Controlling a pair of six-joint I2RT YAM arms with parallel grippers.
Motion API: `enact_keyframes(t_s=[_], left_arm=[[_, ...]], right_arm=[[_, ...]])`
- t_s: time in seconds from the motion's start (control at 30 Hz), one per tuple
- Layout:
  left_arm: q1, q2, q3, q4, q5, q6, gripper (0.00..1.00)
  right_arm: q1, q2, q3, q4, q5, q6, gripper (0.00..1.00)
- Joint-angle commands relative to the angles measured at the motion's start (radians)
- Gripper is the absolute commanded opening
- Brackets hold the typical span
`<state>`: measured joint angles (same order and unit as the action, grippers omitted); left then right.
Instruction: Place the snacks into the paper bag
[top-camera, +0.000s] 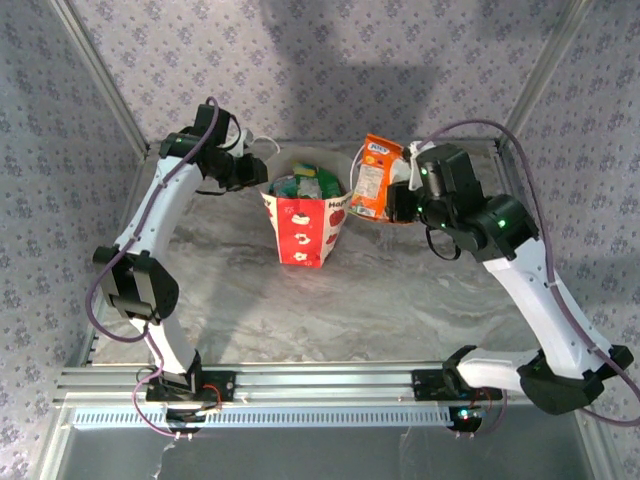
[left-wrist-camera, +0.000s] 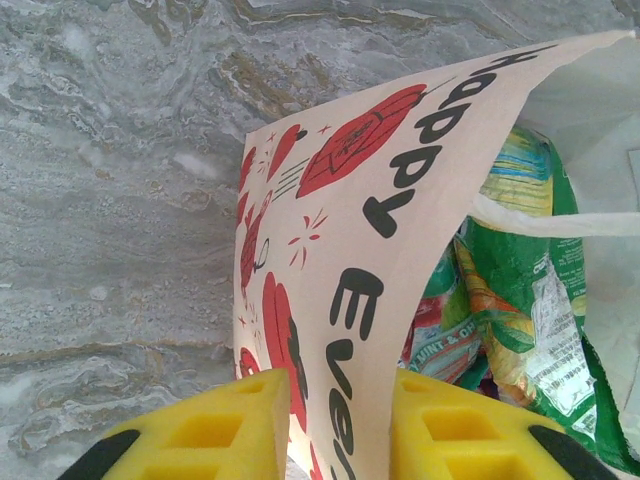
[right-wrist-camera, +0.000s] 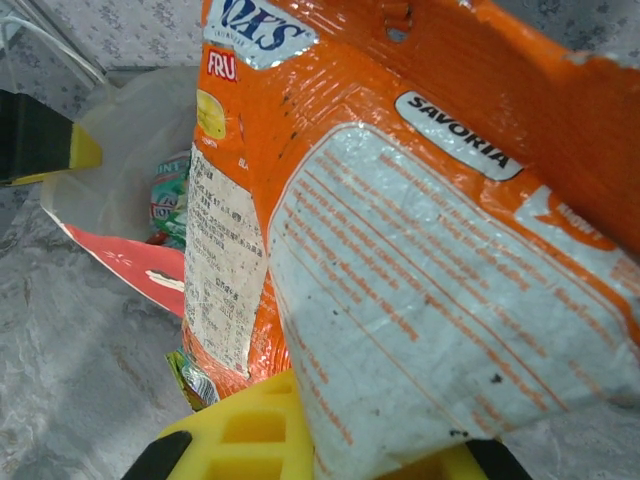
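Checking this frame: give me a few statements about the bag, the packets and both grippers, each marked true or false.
1. The left gripper pinches one wall of the red-and-white paper bag. True.
2. The right gripper is empty. False: it is shut on the glossy orange packet.
3. The glossy orange packet is already inside the bag. False: it is held in the air beside the bag's open top, to its right in the top view.
4. A green glossy packet sits inside the bag. True.
5. The bag lies flat on the grey marbled table. False: it stands upright with its mouth open.
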<state>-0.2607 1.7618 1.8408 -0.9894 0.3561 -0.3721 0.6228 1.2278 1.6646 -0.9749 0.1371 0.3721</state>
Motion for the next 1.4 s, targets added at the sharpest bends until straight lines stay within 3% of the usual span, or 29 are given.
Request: enact_keyframes(t_s=[0.0, 0.43, 1.37], left_arm=[[0.01, -0.041, -0.008, 0.017, 0.021, -0.011, 0.29], [0.014, -0.051, -0.023, 0.04, 0.043, -0.018, 0.29], [0.038, -0.07, -0.069, 0.067, 0.051, -0.019, 0.29]], right_arm=[[0.015, 0.015, 0.06, 0.066, -0.03, -0.022, 0.0], [0.063, 0.185, 0.208, 0.153, -0.099, -0.083, 0.0], [0.079, 0.524, 0.535, 0.129, -0.181, -0.131, 0.0]])
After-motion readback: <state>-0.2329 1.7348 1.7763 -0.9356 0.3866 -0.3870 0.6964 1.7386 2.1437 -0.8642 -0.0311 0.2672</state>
